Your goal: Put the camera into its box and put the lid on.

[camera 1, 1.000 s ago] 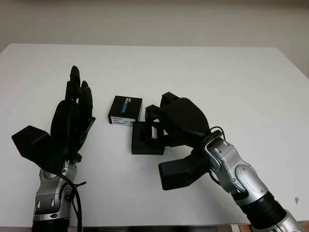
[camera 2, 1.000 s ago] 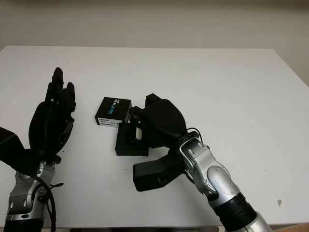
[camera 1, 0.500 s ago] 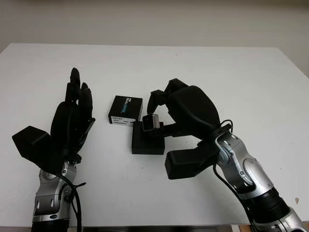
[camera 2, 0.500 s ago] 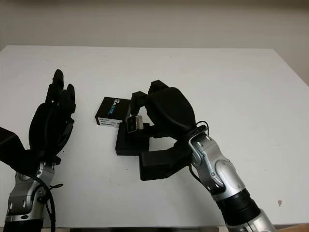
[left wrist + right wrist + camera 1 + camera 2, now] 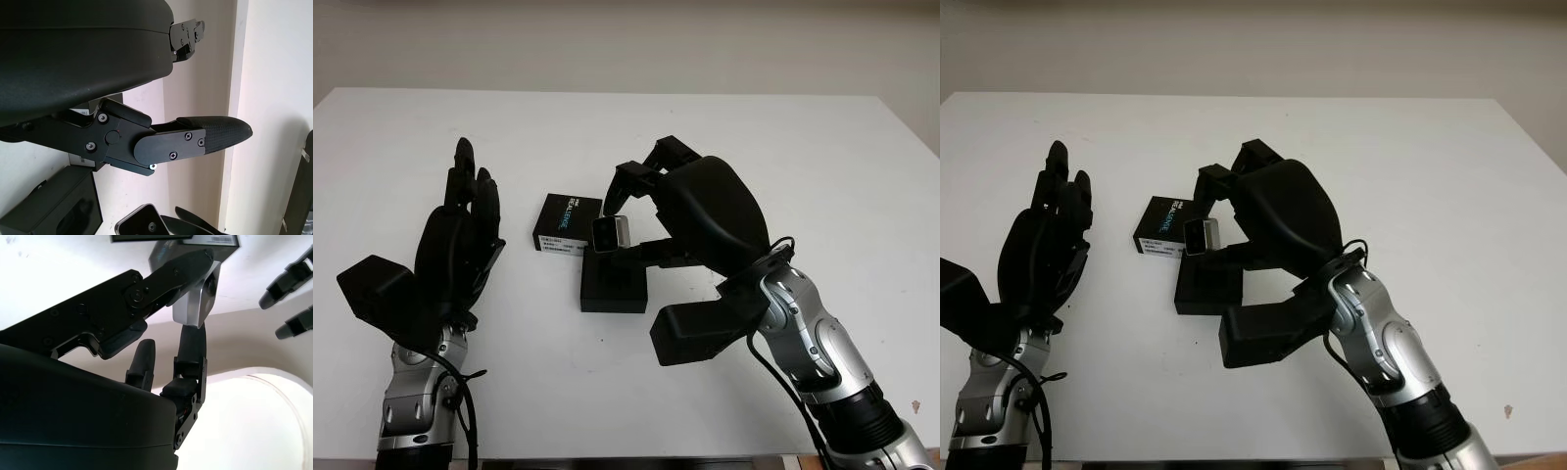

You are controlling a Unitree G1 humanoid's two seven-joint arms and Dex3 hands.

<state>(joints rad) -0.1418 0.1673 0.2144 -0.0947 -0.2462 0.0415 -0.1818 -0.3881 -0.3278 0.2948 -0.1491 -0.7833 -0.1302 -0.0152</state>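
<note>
Centrally, we see our right hand pinching the silver camera in the air above the black box; its lid lies just upper left, bare table around; our left hand stands raised, open, at left

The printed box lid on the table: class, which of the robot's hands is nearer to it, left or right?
Right. The right hand, gripping the camera, hovers just beside the box lid, above the black box. The left hand is open, raised farther off on the lid's other side.
</note>
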